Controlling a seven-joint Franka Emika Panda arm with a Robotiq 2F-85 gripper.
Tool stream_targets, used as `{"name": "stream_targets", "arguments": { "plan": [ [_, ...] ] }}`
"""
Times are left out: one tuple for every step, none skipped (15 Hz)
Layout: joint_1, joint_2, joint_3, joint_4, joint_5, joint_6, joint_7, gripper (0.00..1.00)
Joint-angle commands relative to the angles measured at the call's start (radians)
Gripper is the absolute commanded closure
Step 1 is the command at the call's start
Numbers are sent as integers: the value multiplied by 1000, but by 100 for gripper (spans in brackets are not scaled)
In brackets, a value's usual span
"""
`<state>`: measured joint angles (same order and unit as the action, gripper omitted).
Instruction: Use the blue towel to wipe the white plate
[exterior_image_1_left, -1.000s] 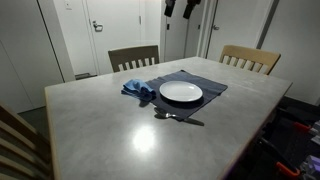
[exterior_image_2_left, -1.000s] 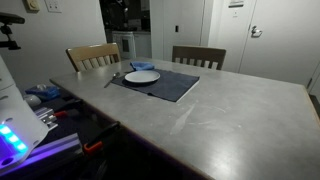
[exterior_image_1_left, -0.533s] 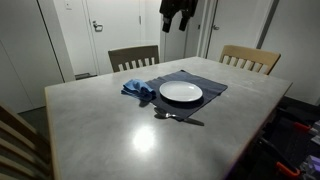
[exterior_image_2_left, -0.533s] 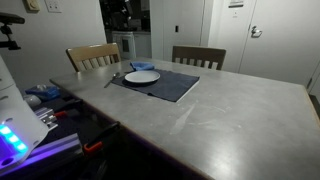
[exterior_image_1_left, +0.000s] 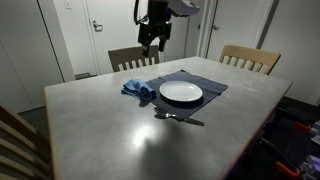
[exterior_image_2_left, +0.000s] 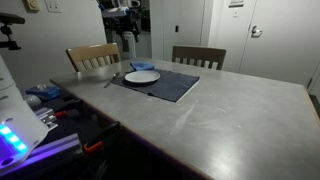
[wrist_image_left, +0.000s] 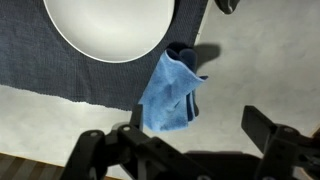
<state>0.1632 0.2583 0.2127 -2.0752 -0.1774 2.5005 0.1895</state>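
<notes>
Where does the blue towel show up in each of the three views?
Exterior view: blue towel left of centre, beside the white plate.
Exterior view: small blue patch just behind the plate.
Wrist view: centre, lower right of the plate.
Shared landmark: the plate.

Looked like a home dining area with some recording kit in it. Large grey stone-look table (exterior_image_1_left: 110, 130), with a dark wooden slat-back chair (exterior_image_1_left: 133, 57) and a light wooden chair (exterior_image_1_left: 250, 58) on the far side. One place was laid: dark blue woven placemat (exterior_image_1_left: 210, 82), round white plate (exterior_image_1_left: 181, 92), metal cutlery (exterior_image_1_left: 178, 118). White panelled door (exterior_image_1_left: 105, 30) stood behind. Blue-lit robot arm base (exterior_image_2_left: 12, 140) sat beside the table.
</notes>
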Motion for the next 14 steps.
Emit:
{"name": "stream_targets", "arguments": {
  "plan": [
    [59,186,-51,183,-9,-48,17,0],
    [69,227,-59,223,7,-58,19,0],
    [79,264,-69,257,15,-61,25,0],
    [85,298,-74,291,29,-75,29,0],
    [93,330,-82,322,38,-85,38,0],
    [95,352,-84,344,53,-103,39,0],
    [100,375,-89,366,63,-114,44,0],
    [105,394,-93,381,72,-122,48,0],
    [105,408,-94,394,83,-131,49,0],
    [104,423,-92,405,96,-138,45,0],
    [99,435,-88,414,113,-147,40,0],
    [100,443,-89,420,123,-155,41,0],
    [100,450,-90,426,132,-165,42,0],
    [101,454,-93,426,137,-165,45,0]
  ]
}}
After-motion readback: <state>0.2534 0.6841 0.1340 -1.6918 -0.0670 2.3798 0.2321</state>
